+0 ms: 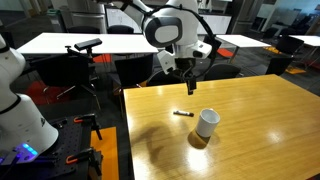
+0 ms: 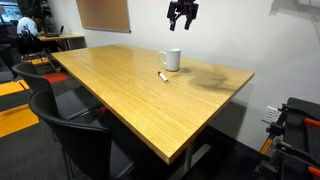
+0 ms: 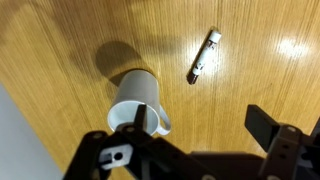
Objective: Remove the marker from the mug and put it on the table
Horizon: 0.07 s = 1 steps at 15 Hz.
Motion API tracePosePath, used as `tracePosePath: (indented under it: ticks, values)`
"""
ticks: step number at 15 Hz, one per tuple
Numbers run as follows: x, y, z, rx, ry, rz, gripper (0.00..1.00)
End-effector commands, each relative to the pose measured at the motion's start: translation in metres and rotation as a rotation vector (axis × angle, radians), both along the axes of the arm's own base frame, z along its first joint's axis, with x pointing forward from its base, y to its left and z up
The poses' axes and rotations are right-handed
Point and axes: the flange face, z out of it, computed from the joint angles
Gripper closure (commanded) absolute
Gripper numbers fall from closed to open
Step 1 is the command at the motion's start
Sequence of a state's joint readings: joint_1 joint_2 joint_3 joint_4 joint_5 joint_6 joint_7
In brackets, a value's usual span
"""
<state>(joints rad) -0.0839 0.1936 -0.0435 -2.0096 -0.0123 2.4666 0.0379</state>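
The marker (image 1: 182, 113) lies flat on the light wood table (image 1: 260, 110), a short way from the white mug (image 1: 207, 122). It also shows in the other exterior view (image 2: 162, 75) beside the mug (image 2: 172, 60), and in the wrist view (image 3: 203, 56) up and right of the mug (image 3: 138, 100). My gripper (image 1: 187, 68) hangs high above both, open and empty; it shows in the other exterior view (image 2: 182, 17) and the wrist view (image 3: 195, 140), fingers spread.
Black chairs (image 2: 75, 140) stand along one side of the table. White-topped tables (image 1: 70, 42) with chairs stand behind. A tripod stand (image 1: 88, 60) and a white machine (image 1: 18, 110) are beside the table (image 2: 140, 100).
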Motion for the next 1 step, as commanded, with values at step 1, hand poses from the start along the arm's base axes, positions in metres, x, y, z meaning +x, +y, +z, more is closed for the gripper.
tracePosePath:
  ticks: [1]
  values:
    - [0.0002, -0.0002, 0.0002, 0.000, 0.001, 0.000, 0.00]
